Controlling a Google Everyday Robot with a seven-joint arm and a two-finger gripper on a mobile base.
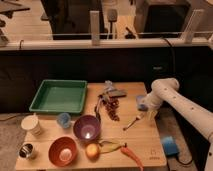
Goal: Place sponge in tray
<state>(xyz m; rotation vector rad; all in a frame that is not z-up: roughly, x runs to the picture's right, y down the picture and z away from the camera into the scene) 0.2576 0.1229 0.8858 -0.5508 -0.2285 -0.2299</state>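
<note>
Sponge [141, 102]: soft, likely light, so pinch it mid-body; gripper [148, 111] hangs just beside it, and you cannot tell its hold.

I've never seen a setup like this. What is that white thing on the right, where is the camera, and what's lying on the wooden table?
The white thing is a robot's one arm, entering from the right. At its tip is a gripper, hanging over the right side of the table. A single camera looks down from above; its mounting isn't known. A pale-blue sponge is right at the gripper; whether it is gripped I cannot tell. It belongs in the green tray at the far left. Also there: a purple bowl, an orange bowl, a small blue cup and a white cup.
</note>
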